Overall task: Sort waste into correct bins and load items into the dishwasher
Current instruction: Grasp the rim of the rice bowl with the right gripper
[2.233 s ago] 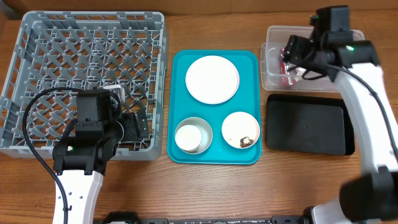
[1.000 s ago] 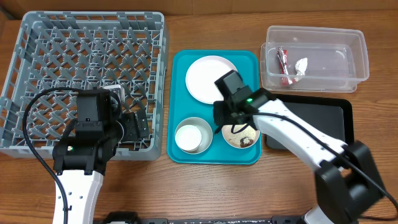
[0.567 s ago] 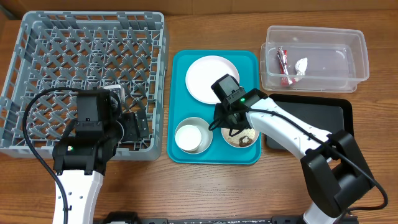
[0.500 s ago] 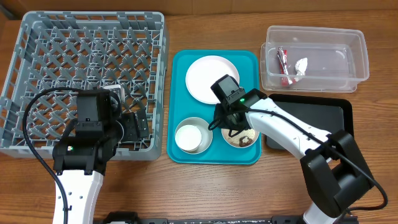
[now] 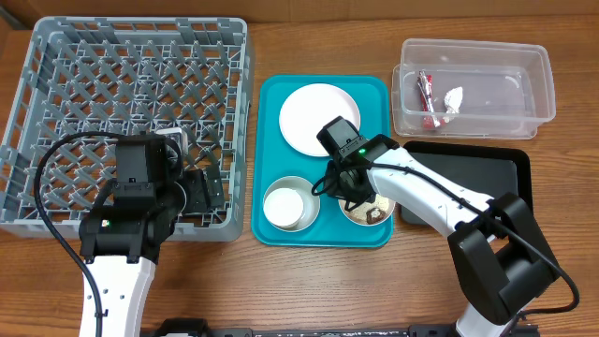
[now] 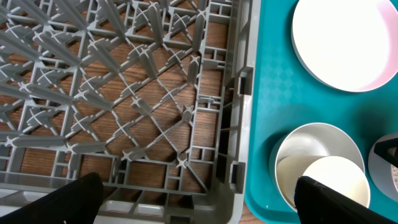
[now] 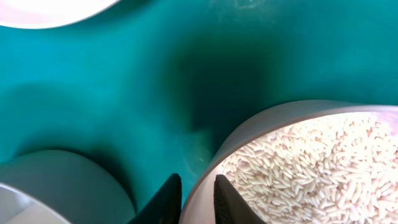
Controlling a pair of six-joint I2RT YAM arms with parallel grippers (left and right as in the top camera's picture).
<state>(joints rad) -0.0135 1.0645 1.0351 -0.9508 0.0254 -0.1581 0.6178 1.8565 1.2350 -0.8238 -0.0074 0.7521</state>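
Note:
My right gripper (image 5: 343,190) is down on the left rim of the small white bowl (image 5: 379,217) on the teal tray. In the right wrist view its fingers (image 7: 198,200) straddle the bowl's rim (image 7: 249,127), one outside and one inside, closing on the wall. Pale rice grains (image 7: 311,168) fill the bowl, and a brown lump (image 5: 376,212) shows in it. The greyish bowl (image 5: 298,185) holds the small white cup (image 5: 284,208). The white plate (image 5: 314,112) lies behind. My left gripper (image 6: 199,205) is open and empty over the grey dish rack's (image 5: 122,94) front right corner.
The teal tray (image 5: 271,94) sits mid-table between the rack and the bins. The clear tub (image 5: 487,56) at the back right holds the red-and-white wrapper (image 5: 427,98) and crumpled paper (image 5: 453,97). The black tray (image 5: 468,187) lies in front of the tub, right of the bowl.
My right arm has swung from the clear tub to the teal tray and lowered onto the rice bowl's left rim. The left arm has not moved.

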